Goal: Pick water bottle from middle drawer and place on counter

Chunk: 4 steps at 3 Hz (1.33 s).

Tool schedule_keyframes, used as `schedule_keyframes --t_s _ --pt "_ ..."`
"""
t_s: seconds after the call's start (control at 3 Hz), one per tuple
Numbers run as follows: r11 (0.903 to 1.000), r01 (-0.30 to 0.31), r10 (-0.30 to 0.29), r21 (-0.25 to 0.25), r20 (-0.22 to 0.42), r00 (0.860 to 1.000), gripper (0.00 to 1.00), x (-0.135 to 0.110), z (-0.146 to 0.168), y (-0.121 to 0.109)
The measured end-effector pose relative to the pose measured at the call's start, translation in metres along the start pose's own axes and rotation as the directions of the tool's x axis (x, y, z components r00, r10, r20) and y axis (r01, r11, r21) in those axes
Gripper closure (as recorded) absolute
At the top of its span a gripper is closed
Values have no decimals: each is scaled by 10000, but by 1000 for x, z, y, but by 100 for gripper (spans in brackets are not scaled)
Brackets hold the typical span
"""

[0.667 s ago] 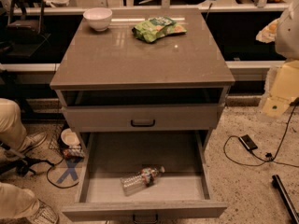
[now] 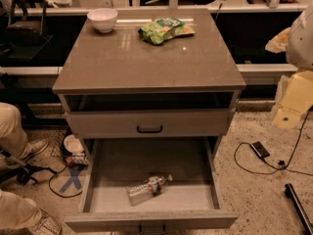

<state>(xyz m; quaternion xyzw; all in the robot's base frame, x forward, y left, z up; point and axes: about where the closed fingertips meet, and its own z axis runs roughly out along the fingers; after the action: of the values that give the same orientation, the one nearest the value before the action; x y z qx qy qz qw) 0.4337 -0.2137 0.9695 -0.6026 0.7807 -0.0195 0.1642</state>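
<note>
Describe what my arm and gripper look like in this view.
The arm at the right edge is a smooth, rounded white shell. Below it the gripper, off the counter's right side, is a pale cream, blocky, angular piece with a small green dot near its lower end. No lettering shows on either.

jaws blurred at the right edge, partly cut off

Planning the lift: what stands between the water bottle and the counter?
Nothing visible. The water bottle lies in the pulled-out middle drawer, forward of the counter; bowl and snack bag sit far back. The gripper hangs at the right.
</note>
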Motion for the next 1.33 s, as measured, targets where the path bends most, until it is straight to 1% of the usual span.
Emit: schedule_keyframes --t_s 0.33,0.67,1.0,1.33 --pt "9964 -379 416 -762 486 9979 0 4 34 25" --pt "9769 -1214 1416 -1756 1072 9841 0 9 86 61" --pt "9476 -1981 2337 -2507 1209 9648 0 5 148 103" --pt "9476 -1982 2338 -2507 1210 9647 0 5 148 103"
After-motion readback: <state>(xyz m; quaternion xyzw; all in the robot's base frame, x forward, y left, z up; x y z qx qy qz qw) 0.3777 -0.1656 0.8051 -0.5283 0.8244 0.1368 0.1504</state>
